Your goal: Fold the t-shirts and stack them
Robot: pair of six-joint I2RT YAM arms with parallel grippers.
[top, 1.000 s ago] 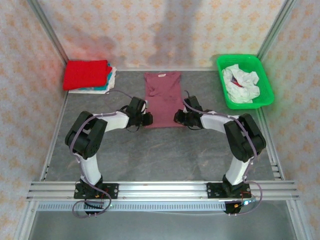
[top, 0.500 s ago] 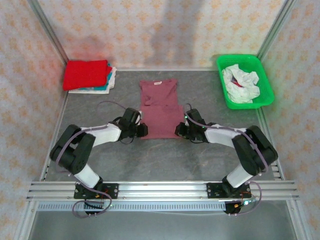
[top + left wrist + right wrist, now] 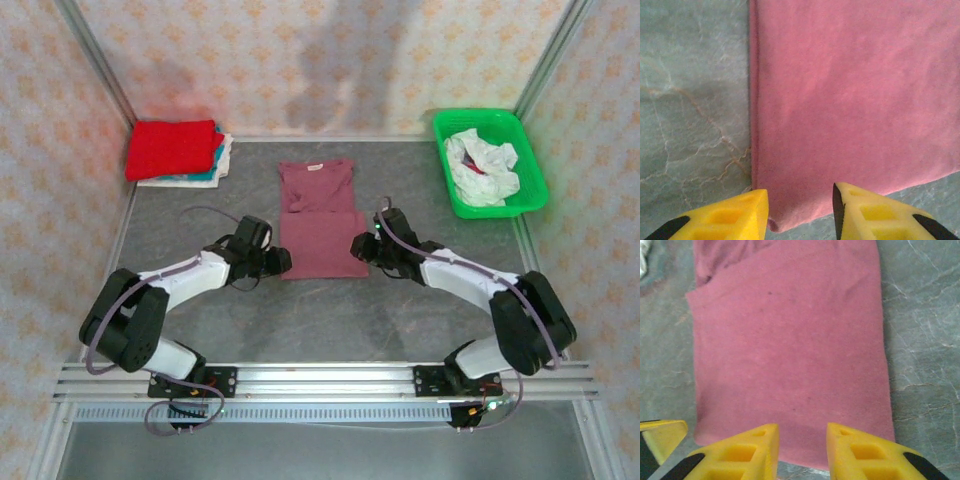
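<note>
Maroon tee (image 3: 320, 225) slid nearer, folded, seemingly released.

**Left wrist view.** The maroon t-shirt (image 3: 850, 100) is cut by the frame ahead of the left gripper (image 3: 800, 190) and to its right. The lower edge crops the bases of its fingers (image 3: 740, 215).

**Right wrist view.** The shirt's far part is cropped ahead of the right gripper (image 3: 803, 426). A white scrap (image 3: 644, 255) ahead-left is cropped and cannot be identified; the yellow piece (image 3: 662, 435) just left of the claw is a finger of the left gripper.

**Top view.** Well beyond the left claw, the red t-shirt (image 3: 172, 148) covers all but the edges of the teal t-shirt (image 3: 207, 174) and white t-shirt (image 3: 170, 183). The finger gaps of both claws are too small to read.
</note>
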